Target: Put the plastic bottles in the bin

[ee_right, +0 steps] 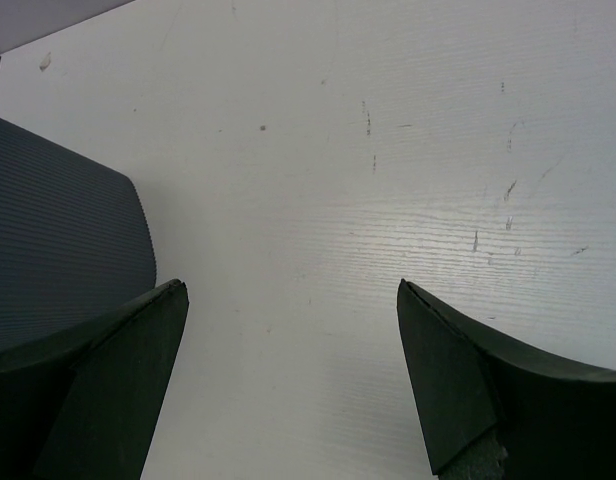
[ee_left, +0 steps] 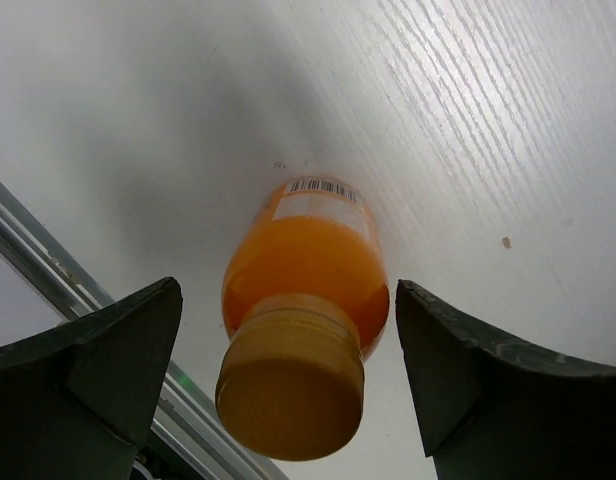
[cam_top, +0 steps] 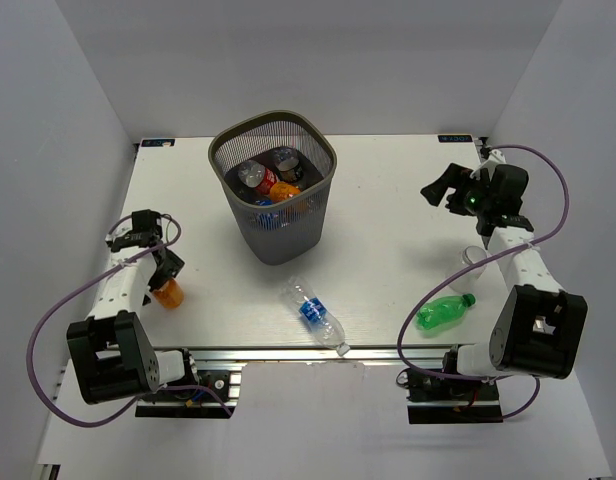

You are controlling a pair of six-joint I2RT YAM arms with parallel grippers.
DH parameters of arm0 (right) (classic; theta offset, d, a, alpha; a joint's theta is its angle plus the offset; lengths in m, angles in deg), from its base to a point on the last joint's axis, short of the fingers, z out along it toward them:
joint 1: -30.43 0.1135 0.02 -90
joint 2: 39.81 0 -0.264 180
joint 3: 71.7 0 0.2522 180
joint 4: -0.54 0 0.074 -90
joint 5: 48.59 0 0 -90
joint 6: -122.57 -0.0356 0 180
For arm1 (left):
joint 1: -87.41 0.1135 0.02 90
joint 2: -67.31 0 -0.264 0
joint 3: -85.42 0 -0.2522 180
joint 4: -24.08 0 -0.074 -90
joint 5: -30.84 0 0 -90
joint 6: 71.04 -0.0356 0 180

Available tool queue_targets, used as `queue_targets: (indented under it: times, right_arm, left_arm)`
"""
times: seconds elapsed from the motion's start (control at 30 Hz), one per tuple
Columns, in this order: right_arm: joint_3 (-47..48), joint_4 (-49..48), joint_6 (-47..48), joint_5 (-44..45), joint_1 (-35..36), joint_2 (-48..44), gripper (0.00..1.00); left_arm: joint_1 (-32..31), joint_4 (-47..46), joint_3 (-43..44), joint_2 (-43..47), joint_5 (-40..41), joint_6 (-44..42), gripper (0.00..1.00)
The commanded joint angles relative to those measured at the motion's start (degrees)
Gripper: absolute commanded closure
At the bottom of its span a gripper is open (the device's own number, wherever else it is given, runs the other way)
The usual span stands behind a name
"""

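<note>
The left pincer (cam_top: 165, 268) is spread wide and holds nothing. Its own camera shows the small orange plastic bottle (ee_left: 306, 272) right between the two dark fingers (ee_left: 98, 375), with a gap on each side. The bottle's orange cap (ee_left: 291, 388) points back at the pincer. From the top camera you only see the same orange bottle (cam_top: 169, 293) peeking out just under the pincer, so the gaps do not show there.

The right pincer (cam_top: 443, 188) is spread wide too, and holds nothing. Its camera shows bare white table (ee_right: 388, 180) between its fingers (ee_right: 468, 390). Off to that pincer's left is a dark grey mesh side that looks like the tall dark grey wire-mesh bin (ee_right: 58, 240).

Only the top camera shows the whole bin (cam_top: 283, 235), standing between the two pincers, with several bottles (cam_top: 271, 180) inside. It also shows the clear bottle with a blue label (cam_top: 313, 312) lying between the two arms. On the near side of the right pincer, beside its arm, lie the green bottle (cam_top: 443, 311) and the clear jar-like bottle (cam_top: 473, 262).
</note>
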Motion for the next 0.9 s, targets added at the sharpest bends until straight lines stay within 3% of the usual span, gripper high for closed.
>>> queue_targets:
  times: [0.0,0.1,0.13,0.23,0.27,0.53,0.67,0.7,0.87]
  right_arm:
    - [3.0,1.12,1.24,-0.8,-0.17,0.91,0.11]
    - [3.09,1.21,1.24,-0.98,-0.25,1.0,0.11]
    - [3.09,1.21,1.16,-0.89,-0.25,1.0,0.11]
    - [3.18,1.38,1.24,-0.8,-0.25,0.74,0.11]
    - [3.18,1.3,1.24,-0.89,-0.25,0.65,0.11]
    - [2.48,0.59,1.51,-2.55,-0.25,-0.32,0.11]
    - [2.39,0.59,1.77,-3.09,-0.25,-0.85,0.11]
    - [2.39,0.59,1.95,-3.17,-0.25,-0.93,0.11]
    - [1.68,-0.46,2.3,-4.23,-0.34,-2.16,0.11]
  left_arm:
    - [0.88,-1.92,-0.37,-0.02,1.71,0.09,0.07]
    - [0.97,-2.27,-0.55,0.33,1.36,-0.08,0.25]
    - [0.97,-1.92,-0.46,0.5,1.27,0.0,0.37]
    - [0.88,-1.83,0.41,1.12,0.14,-1.13,0.49]
    - [0.97,-1.83,0.94,1.21,-0.48,-1.84,0.57]
    - [0.97,-2.87,9.72,6.73,-8.47,-6.85,0.71]
    - [0.97,-8.41,16.05,11.31,-22.6,-7.99,0.71]
    - [0.97,-10.25,17.89,12.19,-29.34,-7.73,0.71]
    - [0.97,-21.75,25.53,14.92,-36.33,-3.61,0.71]
